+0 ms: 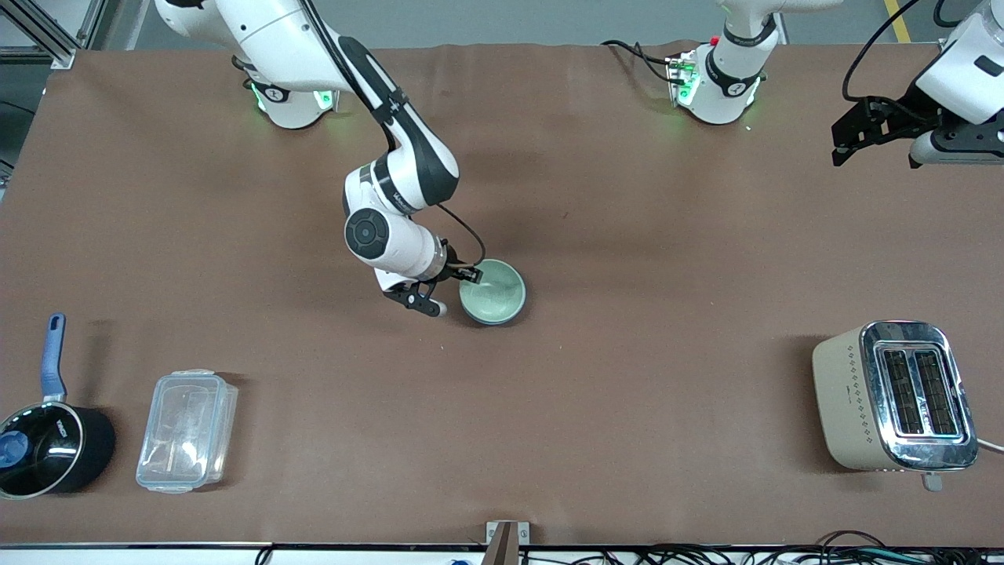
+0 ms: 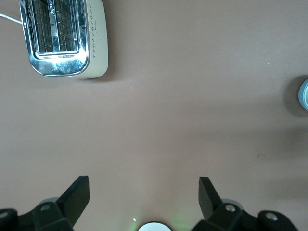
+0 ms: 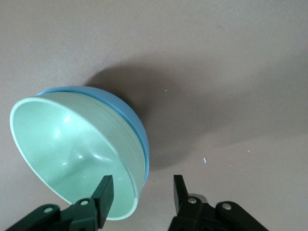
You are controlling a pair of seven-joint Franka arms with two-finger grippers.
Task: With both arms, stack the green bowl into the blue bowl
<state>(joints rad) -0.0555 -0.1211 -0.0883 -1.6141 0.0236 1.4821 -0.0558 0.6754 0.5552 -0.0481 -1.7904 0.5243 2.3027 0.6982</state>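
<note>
Now green bowl point(image 1: 492, 293) nested in blue bowl point(image 3: 126, 111); toaster point(image 1: 894, 396), saucepan point(image 1: 47, 443) well apart.

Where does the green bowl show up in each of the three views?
Front view: green bowl mid-table, beside the right gripper.
Left wrist view: a sliver of bowl at the picture's edge.
Right wrist view: nested in the blue bowl.
Shared landmark: brown table.

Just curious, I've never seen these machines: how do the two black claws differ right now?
The right gripper is low at the green bowl, one finger inside its rim; the left gripper hangs over bare table. The right's fingers stand closer together; the left's are spread wide. Both are open.
</note>
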